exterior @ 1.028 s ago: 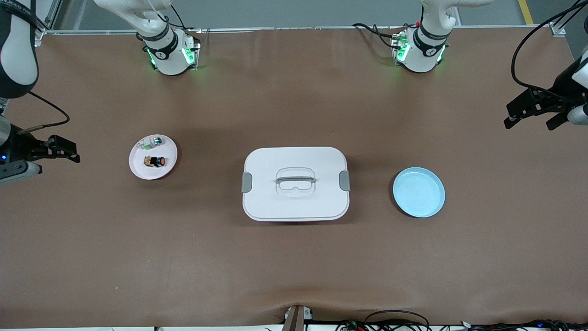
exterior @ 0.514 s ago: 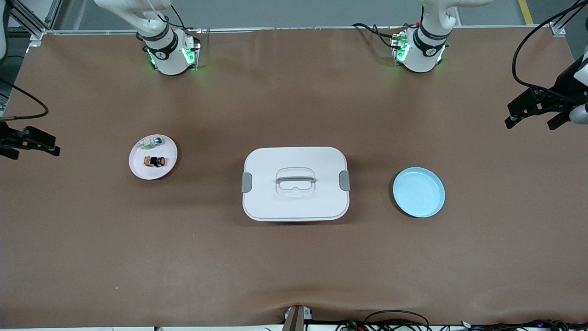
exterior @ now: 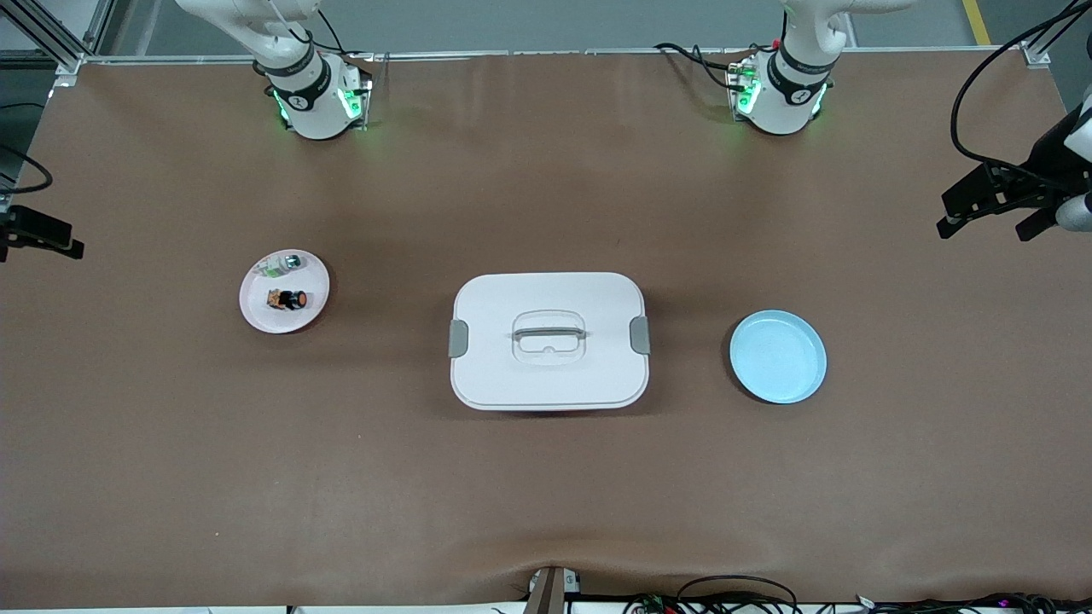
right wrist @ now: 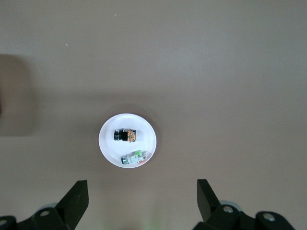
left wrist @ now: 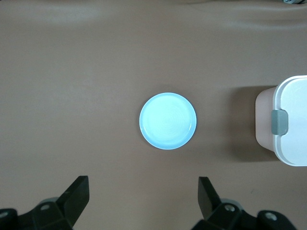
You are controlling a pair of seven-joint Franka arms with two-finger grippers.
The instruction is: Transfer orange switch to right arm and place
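Note:
The orange switch [exterior: 290, 299] lies on a small white plate [exterior: 312, 280] toward the right arm's end of the table. In the right wrist view the switch [right wrist: 125, 136] lies on that plate [right wrist: 144, 130]. My right gripper [exterior: 38, 232] is open and empty, high up over the table's edge at the right arm's end, well apart from the plate. Its wrist view shows it [right wrist: 141, 201] with the jaws wide apart. My left gripper [exterior: 981, 223] is open and empty, high over the left arm's end of the table. It also shows in its own view [left wrist: 143, 201].
A clear-white and green part [exterior: 281, 265] shares the white plate, also in the right wrist view [right wrist: 134, 158]. A white lidded box [exterior: 548, 340] with a handle stands mid-table. An empty light blue plate [exterior: 777, 356] lies toward the left arm's end, also in the left wrist view [left wrist: 168, 120].
My right gripper has drawn away from the white plate toward the table's edge at the right arm's end. The left gripper has barely moved. The switch has stayed put.

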